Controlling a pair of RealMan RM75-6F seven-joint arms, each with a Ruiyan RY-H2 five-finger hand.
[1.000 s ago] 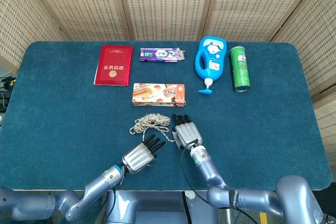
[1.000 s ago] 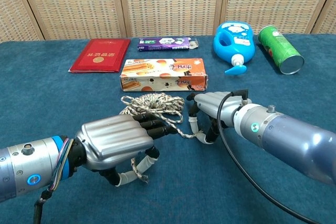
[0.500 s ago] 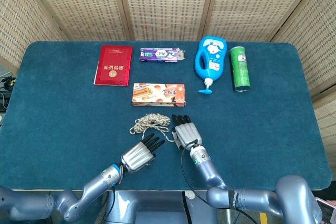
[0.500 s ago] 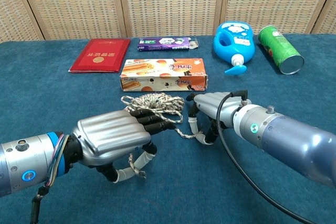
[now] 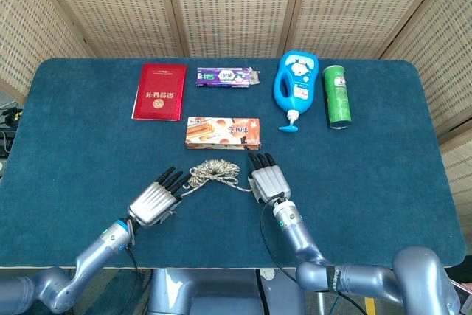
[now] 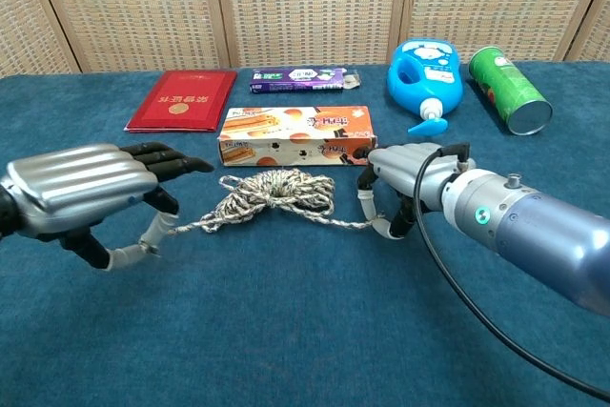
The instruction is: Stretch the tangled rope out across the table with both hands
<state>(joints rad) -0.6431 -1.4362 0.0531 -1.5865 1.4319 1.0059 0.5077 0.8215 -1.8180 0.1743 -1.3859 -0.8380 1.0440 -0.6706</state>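
Observation:
A speckled white rope (image 5: 212,174) (image 6: 276,190) lies bunched in a tangle at the table's middle, in front of the snack box. One strand runs left to my left hand (image 5: 156,198) (image 6: 91,193), which pinches a rope end under its fingers. Another strand runs right to my right hand (image 5: 266,180) (image 6: 412,178), which holds the other end between thumb and fingers. The hands sit on either side of the tangle, low over the blue table (image 5: 369,175).
Behind the rope lies an orange snack box (image 5: 223,133) (image 6: 295,134). Along the far side are a red booklet (image 5: 158,91), a purple packet (image 5: 225,76), a blue bottle (image 5: 295,86) and a green can (image 5: 337,94) on its side.
My left hand has moved well to the left with its rope end, drawing a strand out of the tangle. My right hand shifted slightly right and away.

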